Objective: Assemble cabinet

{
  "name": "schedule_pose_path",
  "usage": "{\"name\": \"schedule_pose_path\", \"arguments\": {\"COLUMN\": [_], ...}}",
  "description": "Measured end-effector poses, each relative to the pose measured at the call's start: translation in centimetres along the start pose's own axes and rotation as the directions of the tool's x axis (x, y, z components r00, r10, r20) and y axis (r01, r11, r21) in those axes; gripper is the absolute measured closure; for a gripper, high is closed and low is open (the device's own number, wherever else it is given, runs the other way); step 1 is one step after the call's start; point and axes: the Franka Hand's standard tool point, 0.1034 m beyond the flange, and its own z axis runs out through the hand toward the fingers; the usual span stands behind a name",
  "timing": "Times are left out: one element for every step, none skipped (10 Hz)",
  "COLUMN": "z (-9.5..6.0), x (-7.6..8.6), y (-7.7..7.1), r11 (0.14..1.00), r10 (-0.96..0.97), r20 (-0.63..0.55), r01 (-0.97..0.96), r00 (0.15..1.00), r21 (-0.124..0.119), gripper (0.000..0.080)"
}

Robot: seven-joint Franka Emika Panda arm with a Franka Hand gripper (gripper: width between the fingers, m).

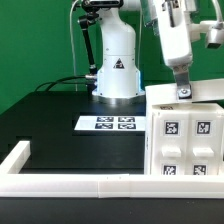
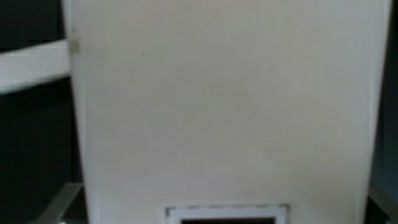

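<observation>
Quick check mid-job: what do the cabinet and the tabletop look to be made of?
The cabinet looks like white plastic with a matte finish: the panels are smooth and even, with no grain. The tabletop is black and matte with no glare; whether it is cloth or board cannot be told.

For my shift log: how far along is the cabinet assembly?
Done: the two doors are in the tagged white body. In hand: the gripper sits at its top edge; grip unclear. Left: the top, still a separate piece; the rest is hidden, since the body runs out of frame.
</observation>
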Motion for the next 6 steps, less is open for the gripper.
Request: {"name": "schedule_pose_path", "arguments": {"z": [-0.01, -0.03, -0.03, -0.04, -0.01, 0.01], "x": [0.05, 0.08, 0.07, 0.09, 0.05, 0.04], "y": [0.05, 0.02, 0.03, 0.03, 0.06, 0.09], "r11": [0.999, 0.997, 0.995, 0.993, 0.994, 0.994], "r10": [0.034, 0.081, 0.1, 0.118, 0.111, 0.105], "r20": [0.006, 0.017, 0.022, 0.024, 0.024, 0.024], "r01": [-0.034, -0.081, -0.1, -0.117, -0.11, -0.105], "r00": [0.999, 0.997, 0.995, 0.993, 0.994, 0.994], "r21": [-0.011, -0.011, -0.014, -0.017, -0.015, -0.016], "gripper": [0.0256, 0.0256, 0.0256, 0.0256, 0.0256, 0.0148]}}
